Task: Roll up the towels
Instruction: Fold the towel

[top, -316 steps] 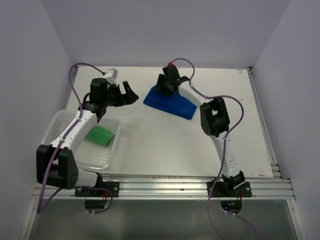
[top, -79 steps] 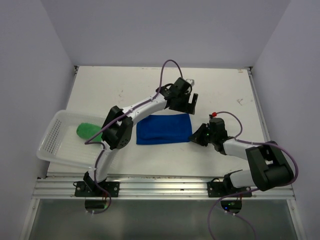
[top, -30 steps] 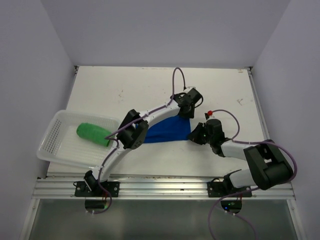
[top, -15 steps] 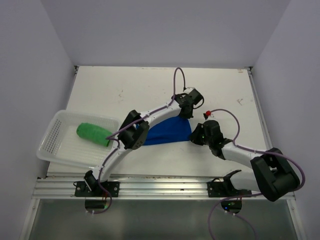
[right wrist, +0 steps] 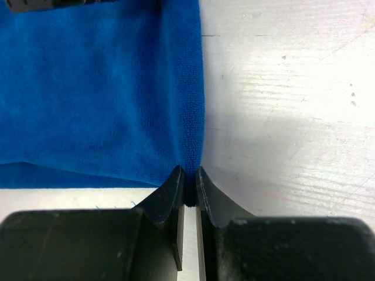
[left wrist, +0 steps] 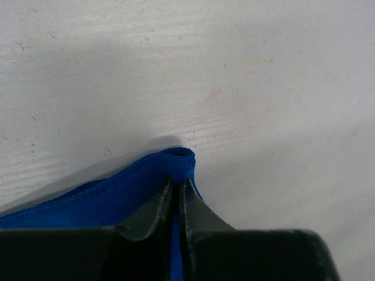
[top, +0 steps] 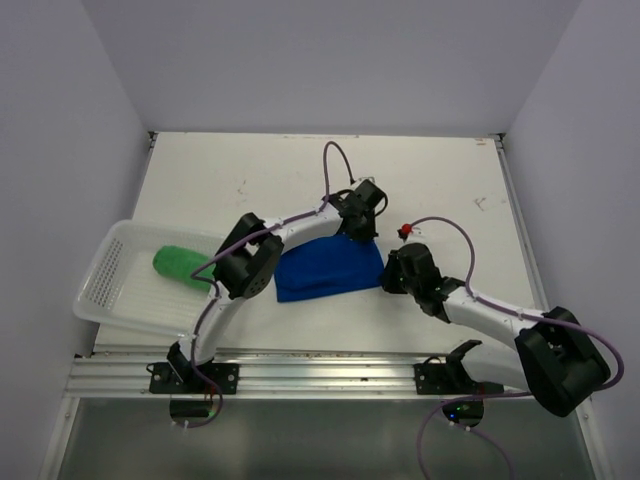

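left hand [left wrist: 177,181], right hand [right wrist: 188,171] both pinching blue towel [top: 325,268] corners, green towel [top: 180,263] in white basket [top: 102,270]

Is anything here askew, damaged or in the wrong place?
Nothing stands out. The green towel lies rolled in the white basket; the left hand and the right hand pinch the blue towel.

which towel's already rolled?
The green towel, a rolled bundle in the white basket; the blue towel lies spread out on the table.
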